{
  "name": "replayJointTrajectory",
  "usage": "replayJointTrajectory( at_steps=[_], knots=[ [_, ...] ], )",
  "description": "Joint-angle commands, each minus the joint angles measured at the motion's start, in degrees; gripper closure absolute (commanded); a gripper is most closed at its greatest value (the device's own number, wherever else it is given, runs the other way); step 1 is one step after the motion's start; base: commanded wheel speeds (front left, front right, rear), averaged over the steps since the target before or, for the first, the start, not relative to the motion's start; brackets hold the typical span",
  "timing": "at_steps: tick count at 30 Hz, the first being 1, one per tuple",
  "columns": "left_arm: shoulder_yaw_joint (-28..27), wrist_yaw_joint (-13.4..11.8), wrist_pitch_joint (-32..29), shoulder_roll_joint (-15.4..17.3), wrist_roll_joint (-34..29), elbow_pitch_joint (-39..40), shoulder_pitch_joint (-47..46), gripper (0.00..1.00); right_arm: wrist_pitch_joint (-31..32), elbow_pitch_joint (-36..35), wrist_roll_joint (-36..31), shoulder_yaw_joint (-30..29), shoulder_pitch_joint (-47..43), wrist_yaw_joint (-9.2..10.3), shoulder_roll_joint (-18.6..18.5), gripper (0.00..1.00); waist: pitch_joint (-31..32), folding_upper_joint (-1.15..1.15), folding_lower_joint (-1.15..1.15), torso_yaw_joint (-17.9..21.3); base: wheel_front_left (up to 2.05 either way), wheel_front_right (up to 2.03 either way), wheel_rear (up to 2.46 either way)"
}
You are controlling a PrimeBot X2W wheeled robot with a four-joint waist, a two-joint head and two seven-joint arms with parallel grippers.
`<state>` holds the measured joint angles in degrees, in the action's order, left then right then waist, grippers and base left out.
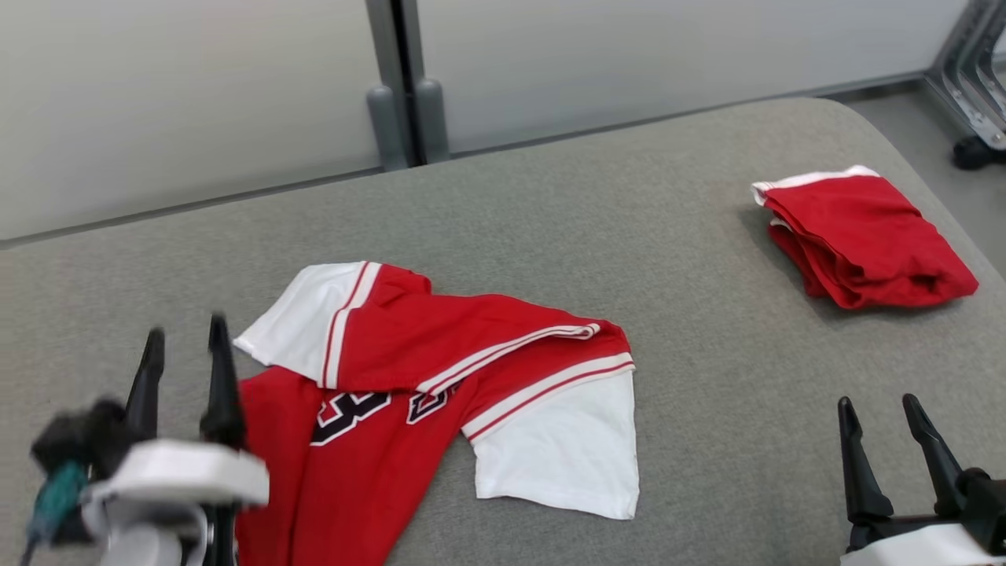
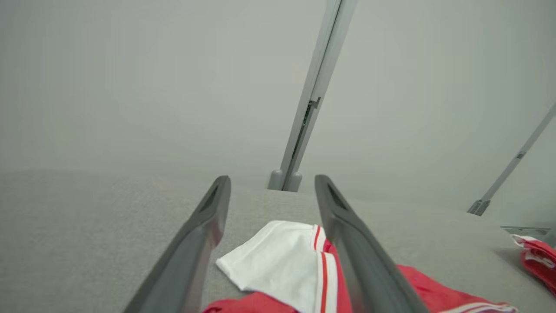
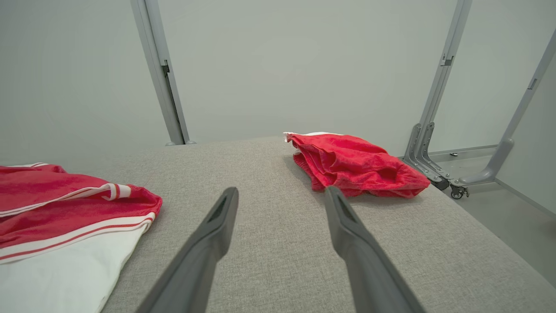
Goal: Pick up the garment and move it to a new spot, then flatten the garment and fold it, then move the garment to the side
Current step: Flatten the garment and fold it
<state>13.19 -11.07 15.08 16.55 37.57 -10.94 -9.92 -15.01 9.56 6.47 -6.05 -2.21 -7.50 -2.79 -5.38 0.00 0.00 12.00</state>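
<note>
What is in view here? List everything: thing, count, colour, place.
jersey: one, red with white sleeves and dark numbers, rumpled on the table's near left
folded garment: one, red with white trim, table's far right
table: one, grey fabric top, under both garments
wall: pale grey panels, behind the table
posts: two, grey, side by side against the wall
frame: one, grey metal with a dark caster, on the floor at far right
left gripper: one, dark fingers, open, lower left by the jersey's left edge, holding nothing
right gripper: one, dark fingers, open, lower right over bare table
</note>
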Motion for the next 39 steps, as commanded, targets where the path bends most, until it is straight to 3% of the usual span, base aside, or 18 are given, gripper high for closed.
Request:
replayJointTrajectory(
  at_steps=[1,6,12,18,26,39],
  knots=[
    [-1.7,-0.3,0.1,-0.2,-1.7,1.7,2.4,0.0,-0.2,-0.4,-0.3,-0.4,-0.9,0.02,-0.4,0.0,1.6,0.0,0.0,-1.7,0.0,0.0,0.0],
    [-8.0,0.5,0.1,-5.4,-10.9,8.7,16.9,0.0,-0.2,-1.0,-0.6,-1.9,-2.9,0.02,-0.6,0.0,4.5,0.0,0.0,-5.5,0.0,0.0,0.0],
    [-10.9,4.9,0.1,-10.3,-18.1,10.2,26.1,0.0,-0.2,-0.7,-0.5,-2.1,-4.5,0.02,-0.5,0.0,7.0,0.0,0.0,-10.0,0.0,0.0,0.0],
    [-12.3,9.8,0.1,-12.0,-22.0,7.8,29.3,0.0,-0.2,-0.1,-0.2,-1.3,-5.6,0.02,-0.3,0.0,8.8,0.0,0.0,-12.9,0.0,0.0,0.0],
    [-13.9,13.7,0.1,-13.0,-24.2,6.7,28.0,0.0,-0.2,0.6,0.8,0.4,-6.5,0.02,-0.2,0.0,9.6,0.0,0.0,-13.9,0.0,0.0,0.0],
    [-15.6,15.4,0.1,-13.5,-25.2,5.4,27.4,0.0,-0.2,1.4,0.9,1.9,-6.3,0.02,-0.2,0.0,9.9,0.0,0.0,-11.7,0.0,0.0,0.0]
  ],
)
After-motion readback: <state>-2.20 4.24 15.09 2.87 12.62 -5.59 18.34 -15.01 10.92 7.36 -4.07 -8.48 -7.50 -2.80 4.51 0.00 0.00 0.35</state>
